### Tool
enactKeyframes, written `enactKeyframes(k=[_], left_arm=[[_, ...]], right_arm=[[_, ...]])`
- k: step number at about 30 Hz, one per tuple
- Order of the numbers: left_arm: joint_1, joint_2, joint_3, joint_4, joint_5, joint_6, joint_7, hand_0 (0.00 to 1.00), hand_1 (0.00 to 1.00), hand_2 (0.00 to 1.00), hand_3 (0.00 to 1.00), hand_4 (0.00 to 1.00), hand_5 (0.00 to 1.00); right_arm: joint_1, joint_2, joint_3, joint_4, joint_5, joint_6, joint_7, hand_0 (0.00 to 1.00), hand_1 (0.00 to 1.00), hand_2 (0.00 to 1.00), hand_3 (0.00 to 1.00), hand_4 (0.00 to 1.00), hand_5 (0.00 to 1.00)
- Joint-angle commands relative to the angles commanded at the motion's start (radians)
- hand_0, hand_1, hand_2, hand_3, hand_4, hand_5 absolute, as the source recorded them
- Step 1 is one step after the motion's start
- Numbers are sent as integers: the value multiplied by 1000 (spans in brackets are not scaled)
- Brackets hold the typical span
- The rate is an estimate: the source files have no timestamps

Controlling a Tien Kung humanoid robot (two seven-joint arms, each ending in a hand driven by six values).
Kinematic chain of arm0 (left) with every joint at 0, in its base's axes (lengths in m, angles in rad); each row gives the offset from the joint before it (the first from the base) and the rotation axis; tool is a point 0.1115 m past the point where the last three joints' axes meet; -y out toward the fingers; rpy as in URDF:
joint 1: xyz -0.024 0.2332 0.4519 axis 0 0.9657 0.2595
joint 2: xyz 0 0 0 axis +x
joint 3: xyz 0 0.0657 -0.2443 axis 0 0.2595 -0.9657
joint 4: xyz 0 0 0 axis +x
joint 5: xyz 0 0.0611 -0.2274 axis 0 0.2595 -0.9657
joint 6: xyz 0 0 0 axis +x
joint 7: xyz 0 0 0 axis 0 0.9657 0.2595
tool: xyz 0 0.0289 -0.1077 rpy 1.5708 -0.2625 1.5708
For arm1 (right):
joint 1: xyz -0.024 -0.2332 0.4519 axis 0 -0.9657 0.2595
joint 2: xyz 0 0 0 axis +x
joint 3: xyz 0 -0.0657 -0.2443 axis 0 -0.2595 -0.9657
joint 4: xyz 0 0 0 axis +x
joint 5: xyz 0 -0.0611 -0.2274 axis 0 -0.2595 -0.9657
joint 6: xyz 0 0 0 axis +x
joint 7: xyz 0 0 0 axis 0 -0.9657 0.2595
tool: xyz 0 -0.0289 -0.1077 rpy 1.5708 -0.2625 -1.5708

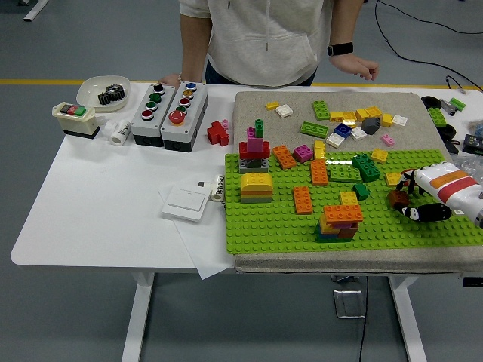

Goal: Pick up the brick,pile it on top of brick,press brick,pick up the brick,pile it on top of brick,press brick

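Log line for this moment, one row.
right robot hand: shut on brown brick | over green baseplate | orange-topped stack: untouched | left: unseen

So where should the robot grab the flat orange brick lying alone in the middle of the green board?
Probably by the two long sides of the flat orange rectangular brick, coming straight down from above. It lies flat on the green studded baseplate with bare studs around it, so fingers could likely fit either side.
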Motion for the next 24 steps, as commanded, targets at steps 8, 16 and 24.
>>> enactKeyframes(k=[8,16,24], left_arm=[[-3,0,5,0,-7,-1,-1,804,793,790,589,654,674],[-5,1,5,1,-6,-2,0,804,791,790,589,655,674],[-6,2,7,1,-9,-2,-1,804,790,790,590,655,676]], right_arm=[[-31,-20,66,80,-24,-4,-7,274,412,480,526,691,447],[-79,-55,150,263,-63,6,-35,273,414,482,524,690,452],[-145,-90,206,473,-72,28,-76,268,415,482,528,689,450]])
